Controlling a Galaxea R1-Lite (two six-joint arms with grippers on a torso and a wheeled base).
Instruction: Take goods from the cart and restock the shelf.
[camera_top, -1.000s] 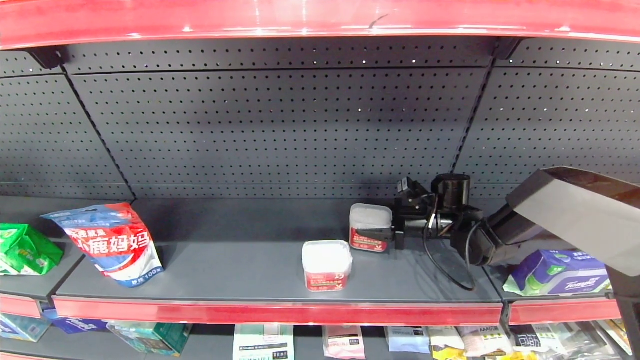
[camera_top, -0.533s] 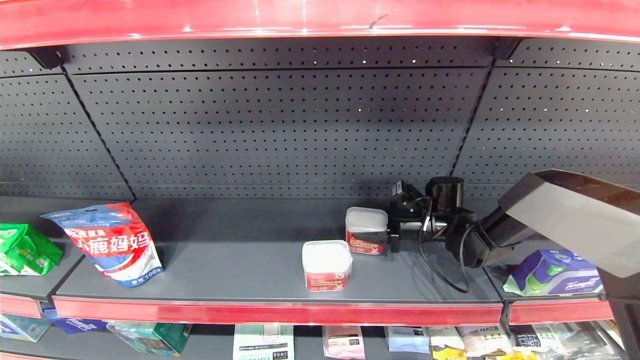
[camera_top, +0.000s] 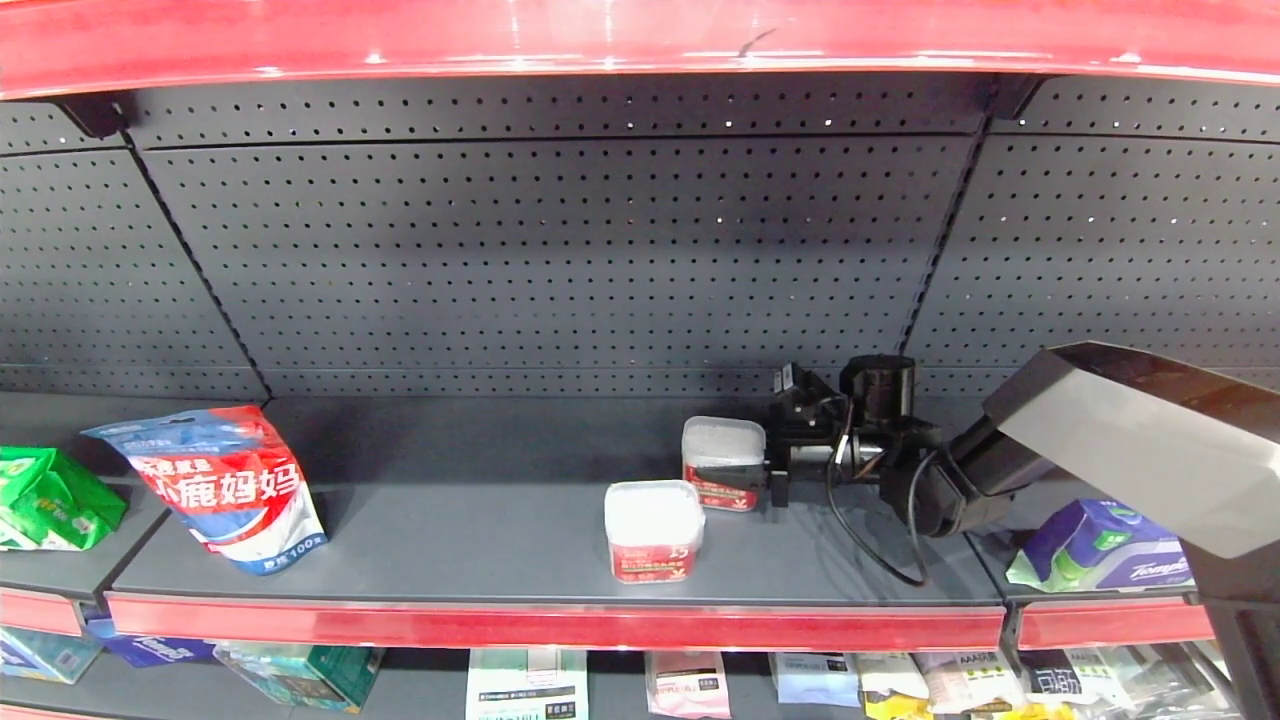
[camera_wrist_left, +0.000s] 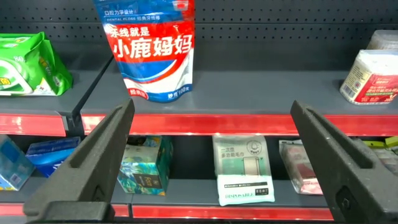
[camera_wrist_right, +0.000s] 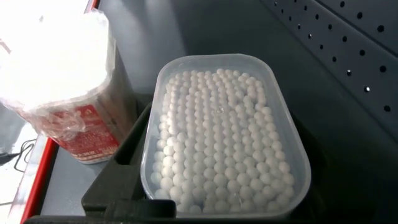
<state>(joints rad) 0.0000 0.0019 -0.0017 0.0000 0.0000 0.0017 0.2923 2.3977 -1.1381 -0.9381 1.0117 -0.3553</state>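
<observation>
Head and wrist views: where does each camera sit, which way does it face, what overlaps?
Head view: on the head, facing forward and down at the shelf; shows the right arm and right end effector gripping the held swab box.
Left wrist view: on the left wrist, facing the shelf's front edge; the open left end effector frames it.
Right wrist view: on the right wrist, looking down onto the held swab box between its fingers.
Shared: head and left wrist show the pouch; head and right wrist, the front swab box.
</observation>
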